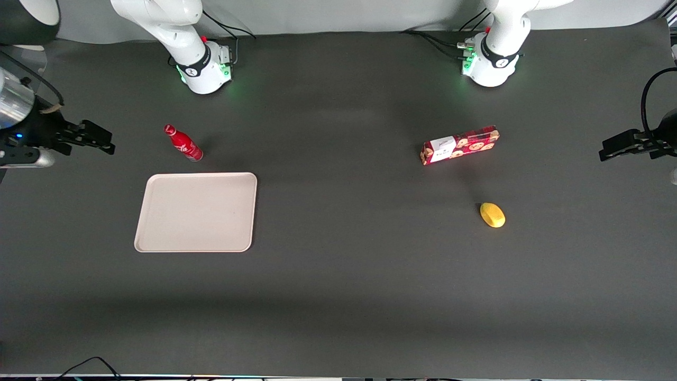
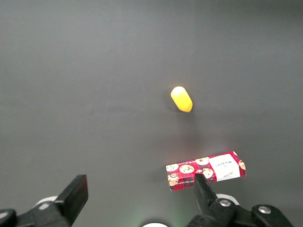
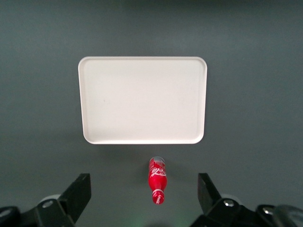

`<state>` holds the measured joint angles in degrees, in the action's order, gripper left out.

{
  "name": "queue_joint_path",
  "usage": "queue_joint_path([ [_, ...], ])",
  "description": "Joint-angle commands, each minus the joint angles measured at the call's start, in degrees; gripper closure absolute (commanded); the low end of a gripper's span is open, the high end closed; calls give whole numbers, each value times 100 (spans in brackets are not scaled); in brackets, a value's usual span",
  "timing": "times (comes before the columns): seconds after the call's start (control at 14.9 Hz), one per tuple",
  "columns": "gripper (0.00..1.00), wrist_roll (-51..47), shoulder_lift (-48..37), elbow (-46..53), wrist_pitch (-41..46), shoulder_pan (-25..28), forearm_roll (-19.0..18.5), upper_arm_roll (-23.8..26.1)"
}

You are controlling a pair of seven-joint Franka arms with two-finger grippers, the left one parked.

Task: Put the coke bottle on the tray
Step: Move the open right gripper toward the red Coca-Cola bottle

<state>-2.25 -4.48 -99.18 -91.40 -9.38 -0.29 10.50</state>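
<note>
The coke bottle (image 1: 183,143), small and red with white lettering, lies on its side on the dark table. The beige tray (image 1: 196,211) lies flat and empty, just nearer to the front camera than the bottle. My right gripper (image 1: 110,143) hangs above the table at the working arm's end, well apart from the bottle. It is open and empty. In the right wrist view the bottle (image 3: 157,178) shows between the wide-spread fingers (image 3: 79,195) of the gripper (image 3: 144,196), with the tray (image 3: 142,99) past it.
A red cookie box (image 1: 460,144) lies toward the parked arm's end of the table. A yellow lemon-like object (image 1: 492,215) lies nearer the front camera than the box. Both show in the left wrist view, box (image 2: 206,170) and yellow object (image 2: 181,99).
</note>
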Motion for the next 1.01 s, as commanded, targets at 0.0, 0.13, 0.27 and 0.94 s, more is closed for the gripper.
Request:
queue_joint_path([
  [0.0,0,-83,-1052,-1819,-824,50,-41,4],
  [0.13,0,-47,-1493,-2725,-1202,50,-15,22],
  [0.27,0,119,-1853,-3578,-1642,50,72,13],
  [0.94,0,217,-2523,-6182,-3488,50,187,4],
])
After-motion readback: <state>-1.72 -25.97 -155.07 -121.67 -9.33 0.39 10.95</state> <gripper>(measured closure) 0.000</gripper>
